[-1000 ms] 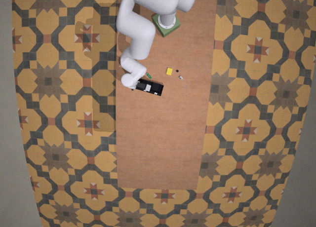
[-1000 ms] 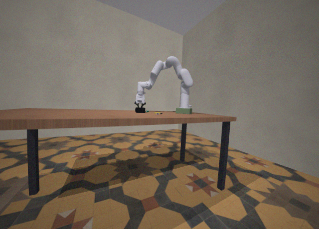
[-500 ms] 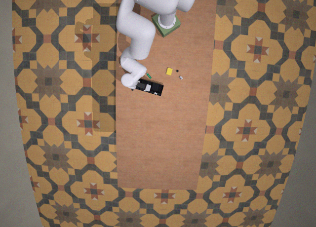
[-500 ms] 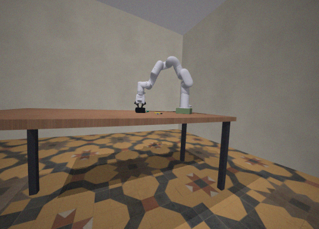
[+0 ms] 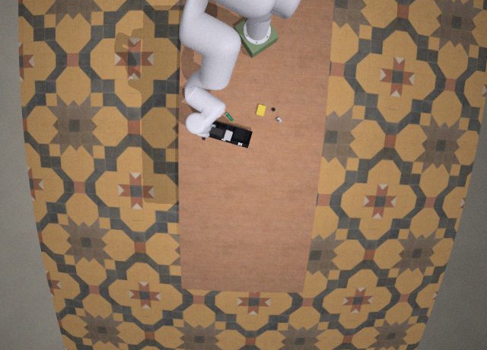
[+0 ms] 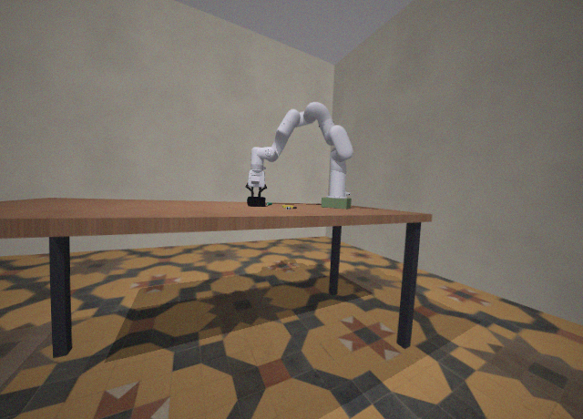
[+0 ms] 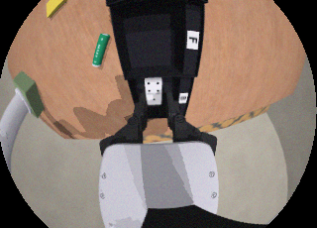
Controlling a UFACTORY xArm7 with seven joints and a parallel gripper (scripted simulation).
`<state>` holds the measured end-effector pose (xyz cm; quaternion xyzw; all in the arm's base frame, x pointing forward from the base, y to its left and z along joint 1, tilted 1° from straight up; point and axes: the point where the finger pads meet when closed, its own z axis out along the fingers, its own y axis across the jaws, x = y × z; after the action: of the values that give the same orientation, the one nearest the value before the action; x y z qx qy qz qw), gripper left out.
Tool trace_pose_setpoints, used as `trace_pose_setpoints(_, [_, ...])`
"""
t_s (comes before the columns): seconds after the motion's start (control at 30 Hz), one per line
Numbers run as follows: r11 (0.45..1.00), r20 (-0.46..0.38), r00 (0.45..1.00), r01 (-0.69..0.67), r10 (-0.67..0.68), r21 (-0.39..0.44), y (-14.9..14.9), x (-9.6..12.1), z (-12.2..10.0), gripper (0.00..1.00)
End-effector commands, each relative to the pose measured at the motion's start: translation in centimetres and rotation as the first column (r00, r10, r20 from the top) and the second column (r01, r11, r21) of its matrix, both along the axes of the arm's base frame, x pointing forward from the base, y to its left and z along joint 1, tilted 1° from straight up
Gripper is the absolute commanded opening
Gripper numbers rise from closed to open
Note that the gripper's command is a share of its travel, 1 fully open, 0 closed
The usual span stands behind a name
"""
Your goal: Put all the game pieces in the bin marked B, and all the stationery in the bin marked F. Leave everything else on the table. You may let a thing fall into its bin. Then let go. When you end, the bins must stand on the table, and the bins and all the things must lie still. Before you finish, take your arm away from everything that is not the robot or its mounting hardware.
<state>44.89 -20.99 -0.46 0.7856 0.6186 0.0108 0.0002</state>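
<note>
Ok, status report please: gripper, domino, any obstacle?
Gripper slightly open above nearest bin. White domino between fingertips, not clamped. Green battery beside it, not in the way.

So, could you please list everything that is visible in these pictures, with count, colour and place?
table: one, brown wood, dark legs, on a patterned floor.
bins: one black row, seemingly three; the middle one marked F.
domino: one, white, at the nearest bin, between the jaws.
stick: one, green, on the table beside the bins.
block: one, yellow, on the table past the stick.
disc: one, black, tiny, next to the block.
bit: one, whitish, near the disc; too small to name.
base: one, green, under the arm.
arm: one, white.
jaws: black, slightly open, gripping nothing.
</note>
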Motion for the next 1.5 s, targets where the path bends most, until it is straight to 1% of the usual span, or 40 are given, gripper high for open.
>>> trace_pose_setpoints(0.0, [1.000, 0.004, 1.000, 0.000, 0.000, -0.002, -0.1, 0.1, 0.7, 0.31])
trace_pose_setpoints(0.3, [1.000, 0.004, 1.000, 0.000, 0.000, -0.002, -0.1, 0.1, 1.9, 0.31])
trace_pose_setpoints(0.37, [1.000, 0.004, 1.000, 0.000, 0.000, -0.002, -0.1, 0.1, 2.9, 0.31])
trace_pose_setpoints(0.43, [1.000, 0.004, 1.000, 0.000, 0.000, -0.002, -0.1, 0.1, 2.9, 0.31])
trace_pose_setpoints(0.53, [1.000, 0.004, 1.000, 0.000, 0.000, -0.002, -0.1, 0.1, 4.1, 0.31])
trace_pose_setpoints(0.77, [1.000, 0.004, 1.000, 0.000, 0.000, -0.002, -0.1, 0.1, 4.1, 0.31])
trace_pose_setpoints(0.8, [0.999, 0.005, 0.999, -0.050, 0.050, -0.003, 0.7, -0.2, 4.1, 0.56])
trace_pose_setpoints(0.9, [0.983, 0.006, 0.983, -0.182, 0.182, -0.006, 3.0, -1.1, 4.1, 0.56])
trace_pose_setpoints(0.93, [0.978, 0.006, 0.978, -0.207, 0.207, -0.007, 3.8, -1.4, 4.1, 0.56])
trace_pose_setpoints(1.0, [0.978, 0.006, 0.978, -0.207, 0.207, -0.007, 3.8, -1.4, 4.1, 0.56])
trace_pose_setpoints(1.03, [0.955, 0.006, 0.955, -0.295, 0.295, -0.008, 4.6, -1.7, 4.1, 0.56])
trace_pose_setpoints(1.13, [0.927, 0.004, 0.927, -0.375, 0.375, -0.010, 6.9, -2.5, 4.2, 0.56])
trace_pose_setpoints(1.23, [0.886, 0.002, 0.886, -0.464, 0.464, -0.012, 9.3, -3.4, 4.2, 0.56])
trace_pose_setpoints(1.33, [0.834, 0.000, 0.834, -0.551, 0.551, -0.013, 11.7, -4.3, 4.2, 0.56])
trace_pose_setpoints(1.47, [0.752, -0.002, 0.752, -0.659, 0.659, -0.015, 14.8, -5.4, 4.3, 0.56])
